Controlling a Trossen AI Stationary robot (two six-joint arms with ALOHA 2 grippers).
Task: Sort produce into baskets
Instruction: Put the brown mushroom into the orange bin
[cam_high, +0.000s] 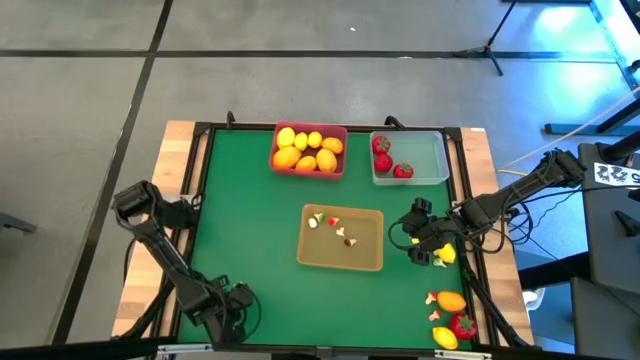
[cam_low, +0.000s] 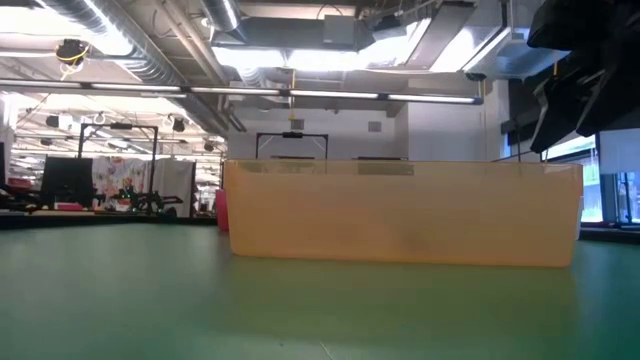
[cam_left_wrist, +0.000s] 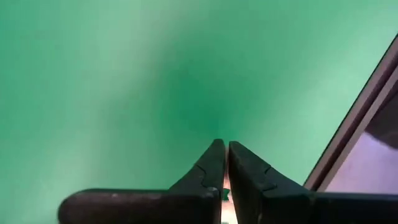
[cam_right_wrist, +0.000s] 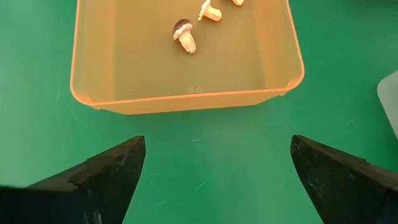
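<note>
Right claw (cam_high: 428, 243) gaping wide, empty, at 3 o'clock of the tan tray (cam_high: 341, 238), ready to grab; left claw (cam_left_wrist: 224, 168) pinched shut, empty, moving at 7 o'clock on the bench (cam_high: 250, 220)

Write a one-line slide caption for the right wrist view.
Open right gripper facing the tan basket holding mushrooms.

1. The flat bench (cam_high: 250, 250) is showing a plain green surface inside a dark frame, with pale wood strips (cam_high: 180, 160) at its sides.
2. The pink-red rectangular plastic basket (cam_high: 309, 172) is holding yellow and orange oval lemons (cam_high: 306, 150).
3. The pale translucent clear basket (cam_high: 436, 160) is holding red strawberries with green tops (cam_high: 383, 160).
4. The tan-yellow translucent basket (cam_right_wrist: 124, 62) is carrying white-stemmed, brown-capped mushroom pieces (cam_right_wrist: 185, 34).
5. The loose produce pile (cam_high: 450, 318) is mixing yellow, orange and red.
6. The left tool (cam_left_wrist: 224, 163) and the right tool (cam_right_wrist: 217, 174) are showing matte black fingers.
</note>
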